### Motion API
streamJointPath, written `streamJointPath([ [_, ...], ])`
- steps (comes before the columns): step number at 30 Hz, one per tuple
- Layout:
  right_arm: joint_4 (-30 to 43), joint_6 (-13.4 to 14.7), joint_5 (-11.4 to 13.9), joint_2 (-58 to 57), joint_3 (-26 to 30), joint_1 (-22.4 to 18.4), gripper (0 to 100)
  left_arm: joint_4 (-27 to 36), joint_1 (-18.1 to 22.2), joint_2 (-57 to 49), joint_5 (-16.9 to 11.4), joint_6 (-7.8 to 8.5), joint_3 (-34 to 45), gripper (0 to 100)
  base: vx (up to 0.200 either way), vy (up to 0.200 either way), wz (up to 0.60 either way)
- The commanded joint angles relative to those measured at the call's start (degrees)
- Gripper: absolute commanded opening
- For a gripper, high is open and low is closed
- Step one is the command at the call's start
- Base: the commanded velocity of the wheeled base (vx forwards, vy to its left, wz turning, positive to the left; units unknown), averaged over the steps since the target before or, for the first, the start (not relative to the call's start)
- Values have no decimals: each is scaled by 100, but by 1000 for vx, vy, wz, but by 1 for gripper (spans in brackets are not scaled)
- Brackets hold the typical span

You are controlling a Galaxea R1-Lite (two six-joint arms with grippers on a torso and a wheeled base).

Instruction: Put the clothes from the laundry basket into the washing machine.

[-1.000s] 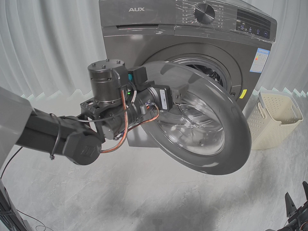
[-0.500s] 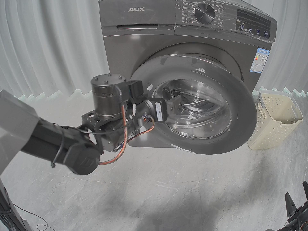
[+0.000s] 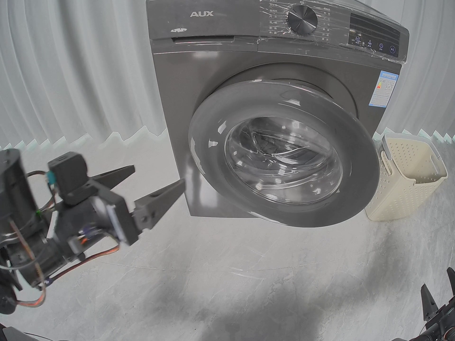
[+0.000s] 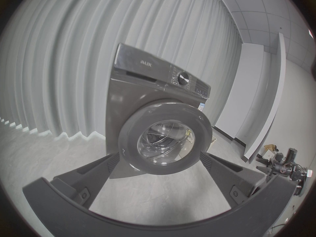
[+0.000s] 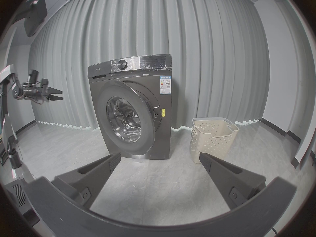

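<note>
The grey washing machine (image 3: 208, 72) stands ahead; its round glass door (image 3: 284, 155) hangs slightly ajar, and in the right wrist view the door (image 5: 126, 117) stands off the front along one edge. The cream laundry basket (image 3: 407, 176) sits on the floor to the machine's right, also as the basket (image 5: 212, 137); no clothes show above its rim. My left gripper (image 3: 156, 176) is open and holds nothing, low and left of the door, apart from it. Low at the right, my right gripper (image 3: 438, 292) is open with nothing in it, its fingers (image 5: 230, 178) spread wide.
Pale curtains (image 3: 71, 58) hang behind the machine. Bare grey floor (image 3: 265, 280) spreads in front of the machine and basket. A white wall panel (image 4: 263, 96) stands to the machine's right.
The door swung from wide open to almost closed with my left gripper against it. The left arm then drew back to the left, away from the door. The right gripper stayed put.
</note>
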Motion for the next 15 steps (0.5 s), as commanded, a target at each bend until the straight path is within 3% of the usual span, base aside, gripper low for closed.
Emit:
streamJointPath([
  [1, 0, -24, 28, -14, 84, 5, 100, 1184, 501, -3373, -7, 385, 1543, 100, 0, 0, 0],
  [8, 0, -24, 19, -14, 84, -13, 100, 1641, 1398, -4806, -78, 403, 2369, 100, 0, 0, 0],
  [15, 0, -7, 10, -14, 84, -13, 100, 2458, 2303, -5860, -95, 403, 2580, 100, 0, 0, 0],
])
